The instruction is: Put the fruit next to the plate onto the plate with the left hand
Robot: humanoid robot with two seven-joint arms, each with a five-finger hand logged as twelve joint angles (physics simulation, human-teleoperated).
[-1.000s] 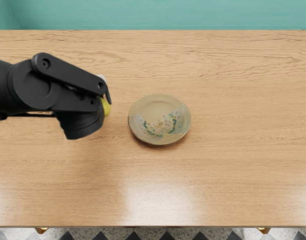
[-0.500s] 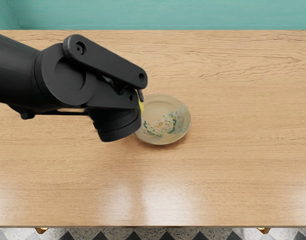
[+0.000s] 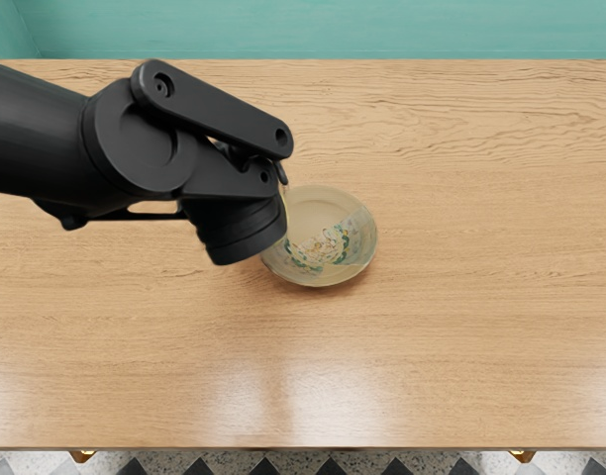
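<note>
A round ceramic plate with a green and blue pattern lies at the table's middle. My left hand comes in from the left and hovers over the plate's left rim, its bulky black wrist covering that side. The yellow fruit shows only as a thin sliver at the hand's right edge, over the plate's left part. The rest of the fruit and the fingers around it are hidden under the hand. It is not clear whether the fruit touches the plate. The right arm is out of view.
The wooden table stretches wide around the plate. A teal wall runs along the table's far edge.
My left hand carried the yellow fruit rightwards from the spot left of the plate to the plate's left rim. In the last half second it shifted only slightly, and less of the fruit shows.
</note>
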